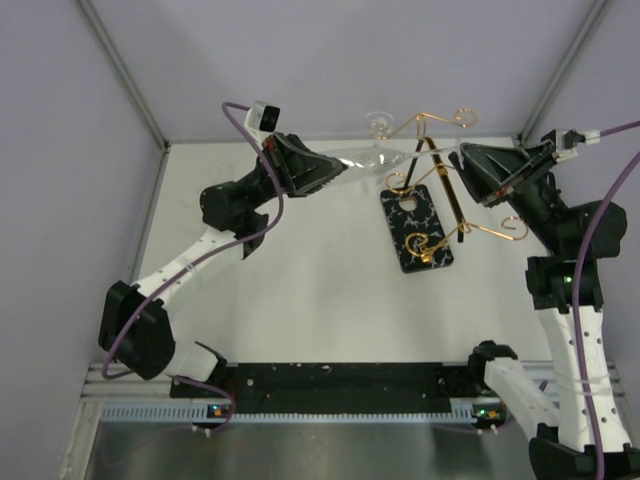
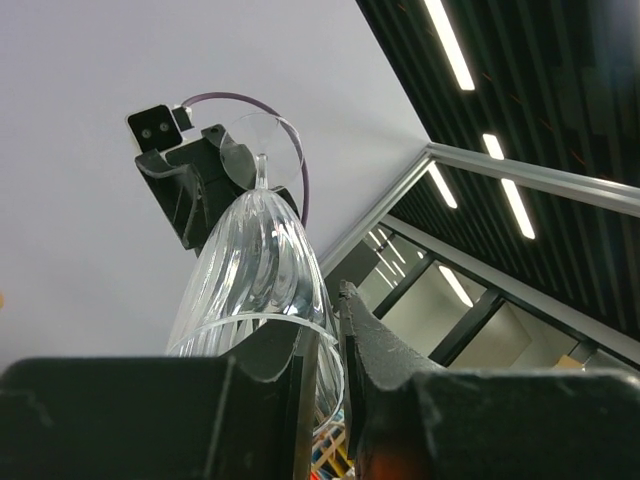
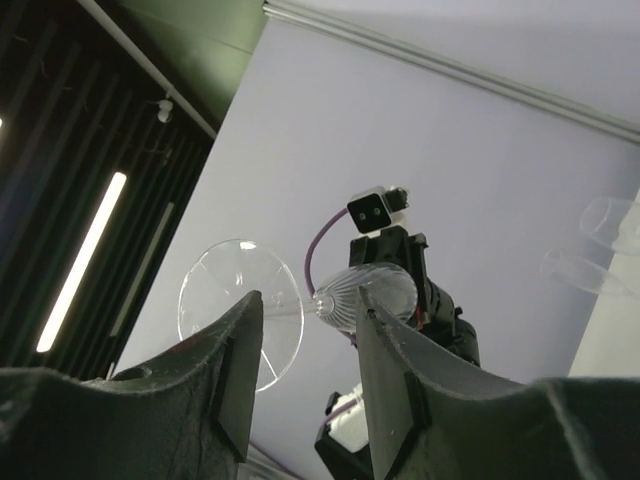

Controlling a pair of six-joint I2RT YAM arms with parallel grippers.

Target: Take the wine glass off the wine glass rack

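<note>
Left gripper clenched on the wine glass at the far middle of the table, the bowl wall pinched at the rim between its two black fingers, apparently so the piece is carried by its widest part rather than its thin stem; the glass lies tilted almost on its side, bowl toward the left arm, round foot toward the right arm, raised off the tabletop just left of the wine glass rack; no wire shows round the stem from either wrist view, though whether the foot has fully cleared the tip of the rack's upper arm I cannot tell. Right gripper hangs at the rack's right side, fingers spread and the glass's stem still between them, seemingly placed to hand the glass over to the left gripper. The glass is clear and thin, its bowl fluted with fine ribs, its foot a flat disc; the rack is slender gold wire curled into spirals at the arm ends, standing on a black slab base veined white like marble; light and tall, it looks liable to tip if snagged.
</note>
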